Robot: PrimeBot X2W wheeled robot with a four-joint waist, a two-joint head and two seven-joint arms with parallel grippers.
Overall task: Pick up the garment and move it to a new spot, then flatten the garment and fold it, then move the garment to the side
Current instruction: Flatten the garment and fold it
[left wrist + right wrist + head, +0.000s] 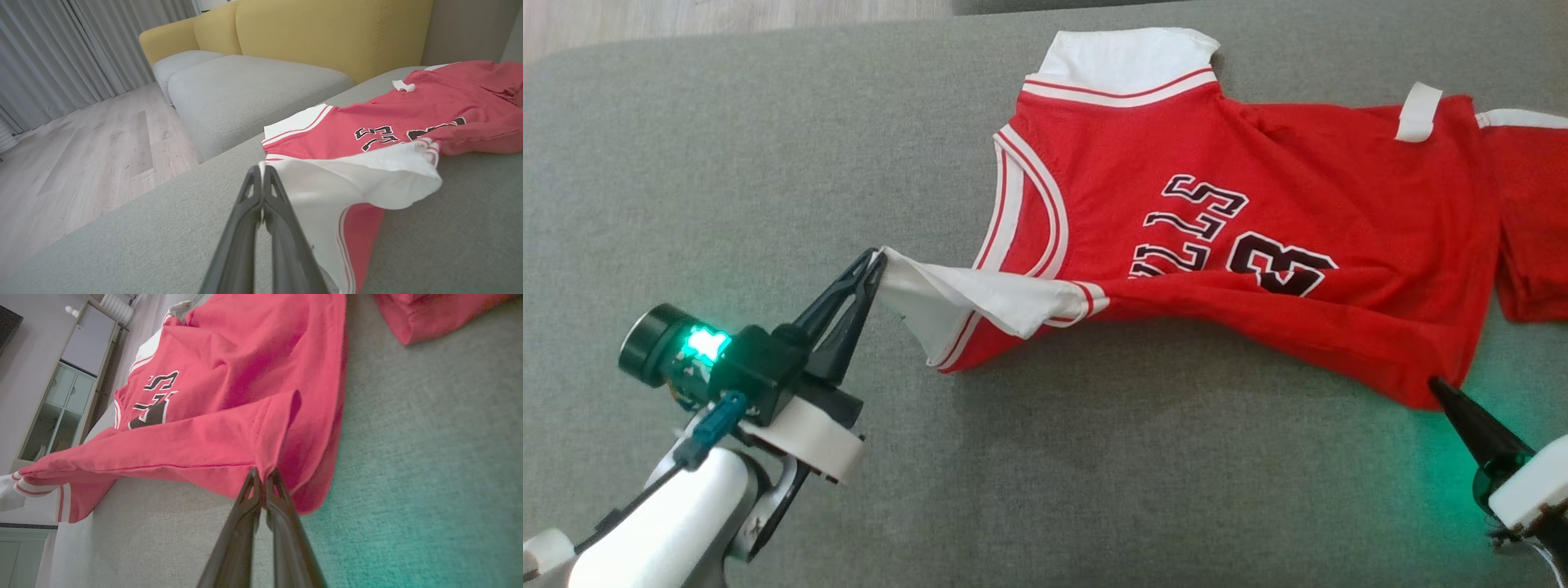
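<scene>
As left claw (876, 261) and right claw (1436, 385) grip, garment (1339, 220) seemingly lifts.

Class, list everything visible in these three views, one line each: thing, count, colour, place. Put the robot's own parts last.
jersey: one, red with white trim and black lettering, on the grey cushion
grey cushion: one, grey, under the jersey
red cloth: one, red, beside the jersey's hem; possibly separate
sofa: one, yellow back, grey seats, beyond the cushion
curtains: count unclear, grey, behind the floor
floor: one, pale wood, beside the cushion
cabinet: one, pale with glass doors, by the wall
left hand: one, dark, shut on the jersey's white shoulder
right hand: one, dark, shut on the jersey's red hem
</scene>
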